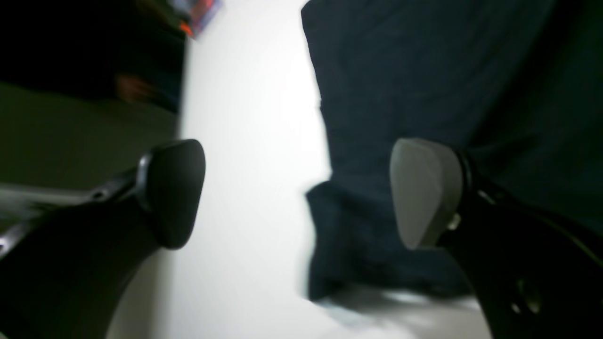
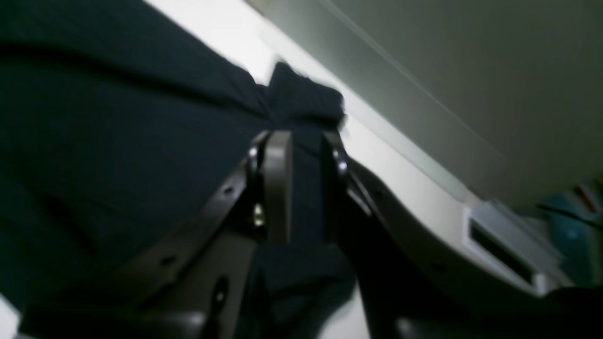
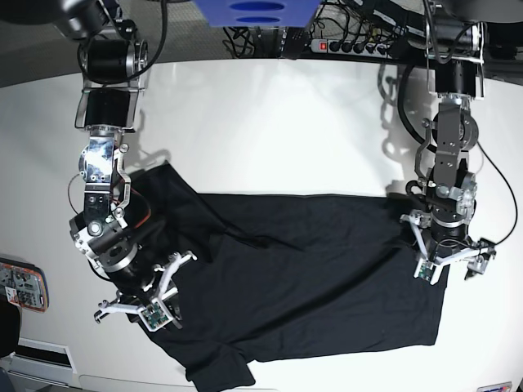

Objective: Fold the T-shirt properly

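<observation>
On the left of the base view, the right gripper point(image 3: 173, 282) is seen well above the white table point(image 3: 270, 122). A fold of the black T-shirt point(image 3: 310, 278) is pinched between its fingers point(image 2: 277, 183), with a sleeve bunched just beyond the tips; the wrist picture is blurred, so the grip appears firm rather than certain. The cloth is spread flat between the two arms. On the right, the left gripper point(image 1: 301, 193) is held with its jaws wide apart and nothing between them; one pad point(image 1: 424, 188) is above the shirt's edge, the other over bare table.
</observation>
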`<state>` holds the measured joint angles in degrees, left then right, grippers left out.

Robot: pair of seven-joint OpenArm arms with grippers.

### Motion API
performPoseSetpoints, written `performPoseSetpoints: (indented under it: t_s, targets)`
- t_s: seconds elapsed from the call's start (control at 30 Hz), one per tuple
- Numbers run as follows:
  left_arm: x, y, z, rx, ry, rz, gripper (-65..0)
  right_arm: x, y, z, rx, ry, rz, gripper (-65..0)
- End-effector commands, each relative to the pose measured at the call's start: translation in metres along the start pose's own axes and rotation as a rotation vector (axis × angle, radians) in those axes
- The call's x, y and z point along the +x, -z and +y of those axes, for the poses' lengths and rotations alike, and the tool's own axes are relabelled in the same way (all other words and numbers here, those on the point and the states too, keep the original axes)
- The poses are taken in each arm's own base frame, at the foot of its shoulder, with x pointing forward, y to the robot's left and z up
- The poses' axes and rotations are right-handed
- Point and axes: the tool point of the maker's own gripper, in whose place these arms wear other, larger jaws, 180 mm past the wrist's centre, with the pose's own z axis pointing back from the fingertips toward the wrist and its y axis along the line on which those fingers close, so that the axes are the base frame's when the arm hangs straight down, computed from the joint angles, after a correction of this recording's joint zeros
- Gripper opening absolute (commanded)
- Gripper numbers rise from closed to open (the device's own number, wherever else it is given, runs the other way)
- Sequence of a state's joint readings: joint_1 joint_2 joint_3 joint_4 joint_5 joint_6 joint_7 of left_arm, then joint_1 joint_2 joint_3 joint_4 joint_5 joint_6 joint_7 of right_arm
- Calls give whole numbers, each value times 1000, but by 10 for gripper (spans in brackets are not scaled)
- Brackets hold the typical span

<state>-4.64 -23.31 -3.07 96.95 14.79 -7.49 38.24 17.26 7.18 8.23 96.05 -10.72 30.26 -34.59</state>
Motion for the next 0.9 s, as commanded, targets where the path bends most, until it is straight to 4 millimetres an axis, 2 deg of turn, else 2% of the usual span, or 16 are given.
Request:
performPoseSetpoints:
  t_s: [0.0,0.1,0.2,0.27,0.37,0.47,0.53,0.6,0.73,0.8,0.83,0.87]
  targets:
    - [19,-9,7,5,-55,-57,-41,25,-5,-14,-37,5,-71,-545]
    - [24,-31,-3,-80,-217,-55,-41,34,-12,-22,-77,126,-96,-546]
    - [25,-46,-9,-155,-381,-30,-41,15,-19,-39,-152,324,-51,-546]
    - [14,-49,-10,-182,-478,24,-41,5,-24,-46,-188,383,-18,-546]
    - [-10,-45,-10,-197,-559,120,-41,-7,-22,-40,-178,401,32,-546]
    - [-30,-37,-17,-207,-575,186,-41,-28,-22,-21,-144,415,88,-546]
    - [-46,-31,-24,-219,-568,238,-41,-34,-18,-6,-105,404,111,-546]
    - [-66,-22,-35,-245,-580,307,-41,-58,-9,20,-41,427,176,-546]
    - [-65,-9,-32,-229,-598,283,-41,-78,-2,52,23,457,186,-546]
    - [-74,-4,-29,-219,-593,296,-41,-92,2,64,45,481,205,-546]
    - [-77,-1,-30,-224,-583,305,-41,-97,3,67,51,491,212,-546]
    - [-71,2,-28,-225,-564,296,-41,-98,4,68,50,496,206,-546]
